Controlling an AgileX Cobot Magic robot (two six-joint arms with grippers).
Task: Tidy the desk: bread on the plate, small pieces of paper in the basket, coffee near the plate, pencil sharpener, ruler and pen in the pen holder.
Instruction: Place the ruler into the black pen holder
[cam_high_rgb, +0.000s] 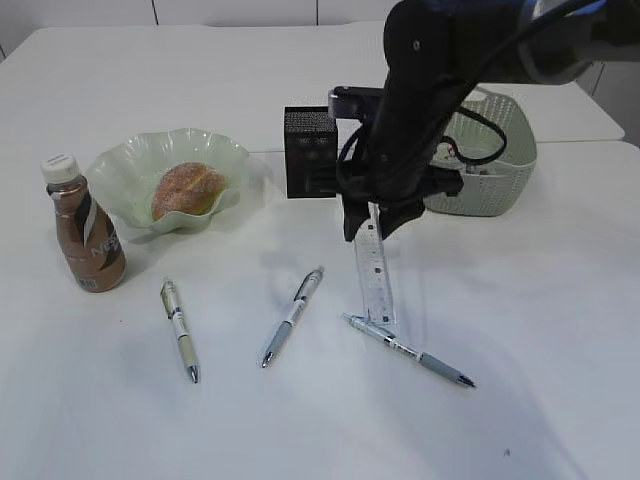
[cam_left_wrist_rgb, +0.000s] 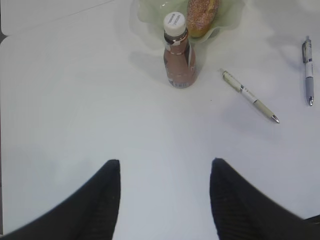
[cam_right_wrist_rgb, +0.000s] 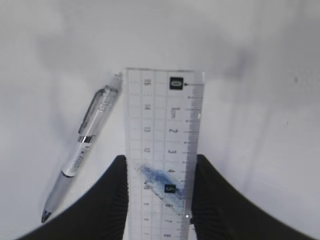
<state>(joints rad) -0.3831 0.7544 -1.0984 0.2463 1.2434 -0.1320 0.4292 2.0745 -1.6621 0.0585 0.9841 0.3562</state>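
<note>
Well in from the left edge of the desk (cam_high_rgb: 520, 400) stands the coffee (cam_high_rgb: 87, 237), just beside the plate (cam_high_rgb: 125, 170). The bread (cam_high_rgb: 186, 190) sits in the plate. The left gripper (cam_left_wrist_rgb: 165, 197) hangs over bare tabletop with its fingers apart, holding nothing. Three pens lie near the front edge: one (cam_high_rgb: 180, 330), then another (cam_high_rgb: 293, 315), then a third (cam_high_rgb: 410, 351). The right gripper (cam_high_rgb: 376, 222) is clamped on the top of the ruler (cam_high_rgb: 375, 275), which hangs down to the third pen. Behind it stand the pen holder (cam_high_rgb: 310, 150) and the basket (cam_high_rgb: 495, 155).
</note>
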